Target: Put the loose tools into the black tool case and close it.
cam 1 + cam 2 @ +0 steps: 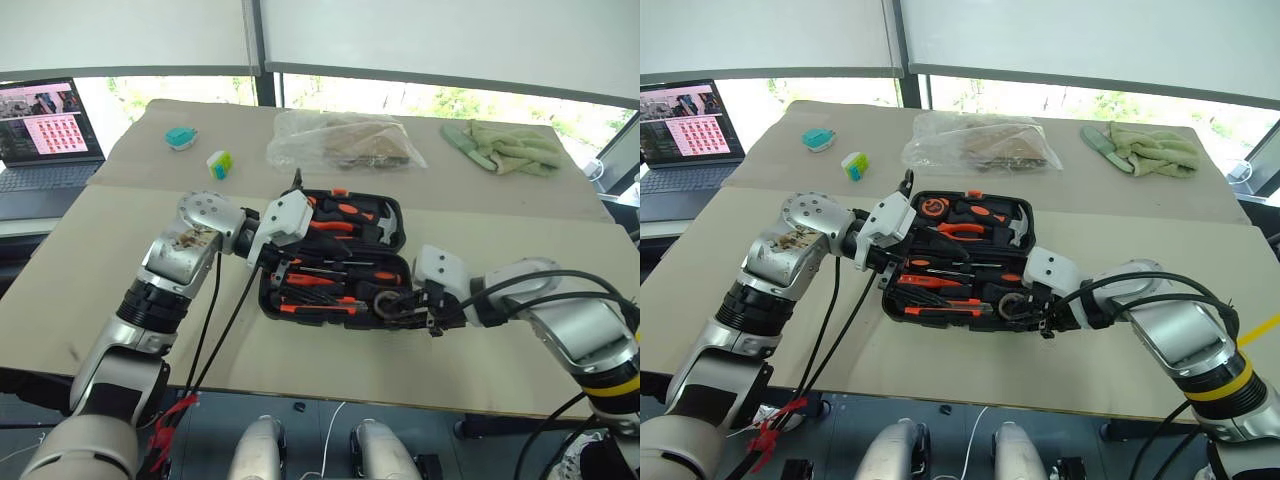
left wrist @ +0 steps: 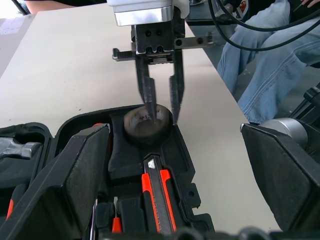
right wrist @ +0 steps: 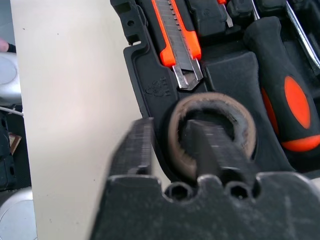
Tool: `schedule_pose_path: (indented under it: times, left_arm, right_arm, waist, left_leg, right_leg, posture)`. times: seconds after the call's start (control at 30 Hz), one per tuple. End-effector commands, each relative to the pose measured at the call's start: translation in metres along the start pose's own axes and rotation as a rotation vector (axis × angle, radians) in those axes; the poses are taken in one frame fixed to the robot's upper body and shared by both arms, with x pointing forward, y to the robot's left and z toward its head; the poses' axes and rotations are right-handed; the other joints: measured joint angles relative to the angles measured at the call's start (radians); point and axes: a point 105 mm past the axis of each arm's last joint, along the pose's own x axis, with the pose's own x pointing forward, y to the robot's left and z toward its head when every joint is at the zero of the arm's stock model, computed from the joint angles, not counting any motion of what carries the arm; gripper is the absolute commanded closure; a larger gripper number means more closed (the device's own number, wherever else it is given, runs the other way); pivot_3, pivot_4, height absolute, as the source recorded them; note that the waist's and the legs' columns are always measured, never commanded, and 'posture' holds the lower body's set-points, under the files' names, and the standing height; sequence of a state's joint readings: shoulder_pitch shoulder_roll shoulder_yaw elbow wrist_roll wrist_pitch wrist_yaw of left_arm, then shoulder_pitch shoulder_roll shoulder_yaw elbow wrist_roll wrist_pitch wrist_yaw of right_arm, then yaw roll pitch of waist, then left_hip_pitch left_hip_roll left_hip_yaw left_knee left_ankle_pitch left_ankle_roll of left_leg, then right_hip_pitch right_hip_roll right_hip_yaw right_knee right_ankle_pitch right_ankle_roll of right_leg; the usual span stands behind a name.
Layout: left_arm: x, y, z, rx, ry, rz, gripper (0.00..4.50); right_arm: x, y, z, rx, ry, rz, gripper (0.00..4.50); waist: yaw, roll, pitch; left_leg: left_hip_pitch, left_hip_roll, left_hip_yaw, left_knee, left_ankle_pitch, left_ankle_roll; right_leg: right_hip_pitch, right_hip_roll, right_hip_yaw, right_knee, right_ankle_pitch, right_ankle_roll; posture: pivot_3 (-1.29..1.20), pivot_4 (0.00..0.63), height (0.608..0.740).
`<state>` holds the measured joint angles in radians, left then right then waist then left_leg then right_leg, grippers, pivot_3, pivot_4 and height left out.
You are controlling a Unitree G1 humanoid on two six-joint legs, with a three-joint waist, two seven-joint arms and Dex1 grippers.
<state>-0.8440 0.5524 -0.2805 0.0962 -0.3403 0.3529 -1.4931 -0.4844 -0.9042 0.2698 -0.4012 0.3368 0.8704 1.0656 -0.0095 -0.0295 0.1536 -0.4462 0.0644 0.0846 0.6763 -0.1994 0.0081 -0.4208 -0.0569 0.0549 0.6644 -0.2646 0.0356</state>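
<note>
Right gripper [image 2: 161,97]: fingers parted and straddling the wall of the tape roll [image 3: 212,132], one finger in its centre hole, the other outside against the case edge. The roll sits in its corner recess; judged to be at the point of release.
Left gripper [image 1: 291,214]: fingers wide apart, holding nothing, hovering at the left end of the case near the hinge line, probably placed to swing the lid.
Utility knife [image 3: 177,37]: seated in its slot beside the roll, blade end toward it.
Screwdrivers [image 1: 325,282]: lying in the near half's slots.
Black tool case [image 1: 395,238]: open flat on the table [image 1: 90,240]; hammer [image 1: 384,226] and pliers [image 1: 335,226] occupy the far half.
Remaining step: closing and latching, by judgement.
Surroundings: clear plastic bag [image 1: 345,141], teal gadget [image 1: 181,137] and green-white gadget [image 1: 219,163] lie beyond the case.
</note>
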Motion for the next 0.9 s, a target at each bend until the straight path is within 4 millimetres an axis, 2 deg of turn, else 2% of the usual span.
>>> schedule_pose_path:
  times: [0.03,0.07,0.17,0.3,0.4,0.5,0.63,0.77,0.8,0.87,0.9]
  left_arm:
    - [-0.004,0.002,0.006,0.032,-0.001,0.017,0.0]
    - [-0.004,0.002,0.006,0.03,-0.001,0.019,0.0]
    - [-0.004,0.003,0.006,0.023,-0.006,0.031,0.0]
    - [-0.014,0.012,-0.001,-0.015,0.0,0.14,0.0]
    - [-0.04,0.026,-0.021,-0.118,0.017,0.325,0.0]
    - [-0.07,0.033,-0.047,-0.222,0.05,0.514,0.72]
    - [-0.086,0.03,-0.077,-0.267,0.152,0.616,2.09]
    - [-0.093,0.029,-0.1,-0.292,0.234,0.671,3.41]
    - [-0.093,0.029,-0.103,-0.291,0.249,0.671,3.93]
    - [-0.09,0.028,-0.107,-0.292,0.267,0.661,4.44]
    - [-0.087,0.029,-0.108,-0.29,0.272,0.656,4.49]
  right_arm:
    - [-0.004,0.004,0.005,-0.018,-0.011,0.004,1.42]
    - [-0.005,0.005,0.006,-0.021,-0.01,0.005,1.19]
    - [-0.014,0.004,0.009,-0.027,-0.013,-0.009,0.12]
    - [-0.036,-0.004,0.018,0.007,-0.081,-0.083,0.03]
    - [-0.057,-0.028,0.015,0.128,-0.172,-0.246,0.03]
    - [-0.073,-0.049,-0.003,0.258,-0.218,-0.387,0.76]
    - [-0.071,-0.059,-0.022,0.276,-0.186,-0.455,2.05]
    - [-0.058,-0.069,-0.037,0.283,-0.167,-0.481,3.34]
    - [-0.055,-0.072,-0.038,0.278,-0.167,-0.482,3.83]
    - [-0.047,-0.077,-0.038,0.265,-0.166,-0.477,4.42]
    - [-0.042,-0.079,-0.038,0.25,-0.16,-0.472,4.47]
  waist:
    - [0.0,0.0,0.0]
    - [0.0,0.0,0.0]
    - [0.001,0.0,0.0]
    - [0.0,0.0,0.0]
    - [0.0,0.0,0.0]
    - [-0.004,0.0,0.0]
    - [-0.002,0.0,0.0]
    - [0.001,-0.001,0.0]
    - [0.001,-0.001,0.0]
    - [0.0,-0.001,0.0]
    - [-0.001,-0.001,0.0]
  left_leg:
    - [0.0,0.0,0.0,0.0,0.0,0.0]
    - [0.0,0.0,0.0,0.0,0.0,0.0]
    - [0.0,0.0,0.0,0.0,0.0,0.0]
    - [0.0,0.0,0.0,0.0,0.0,0.0]
    - [0.0,0.0,-0.001,0.0,0.0,0.0]
    - [0.001,0.001,-0.001,0.0,0.0,0.0]
    - [0.0,0.0,0.0,-0.001,0.0,0.0]
    - [0.0,0.0,0.001,0.0,0.0,0.0]
    - [0.0,0.0,0.001,0.0,0.0,0.0]
    - [0.0,0.0,0.001,0.0,0.0,0.0]
    - [0.0,0.0,0.001,0.0,0.0,0.0]
  right_leg:
    - [0.0,0.0,0.0,0.0,0.0,0.0]
    - [0.0,0.0,0.0,0.0,0.0,0.0]
    - [0.0,0.0,0.0,0.0,0.0,0.0]
    - [0.0,0.0,0.0,0.0,0.0,0.0]
    - [0.0,0.0,0.0,0.0,0.0,0.0]
    - [0.0,0.001,0.0,0.0,0.0,0.0]
    - [0.0,0.0,0.0,0.0,0.0,0.0]
    - [0.0,0.0,0.0,0.0,0.0,0.0]
    - [0.0,0.0,0.0,0.0,0.0,0.0]
    - [0.0,0.0,0.0,0.0,0.0,0.0]
    - [0.0,0.0,0.0,0.0,0.0,0.0]
  posture:
    - [0.0,0.15,0.74]
    - [0.0,0.15,0.74]
    - [0.0,0.15,0.74]
    - [0.0,0.15,0.74]
    - [0.0,0.15,0.74]
    - [0.0,0.15,0.74]
    - [0.0,0.15,0.74]
    - [0.0,0.15,0.74]
    - [0.0,0.15,0.74]
    - [0.0,0.15,0.74]
    - [0.0,0.15,0.74]
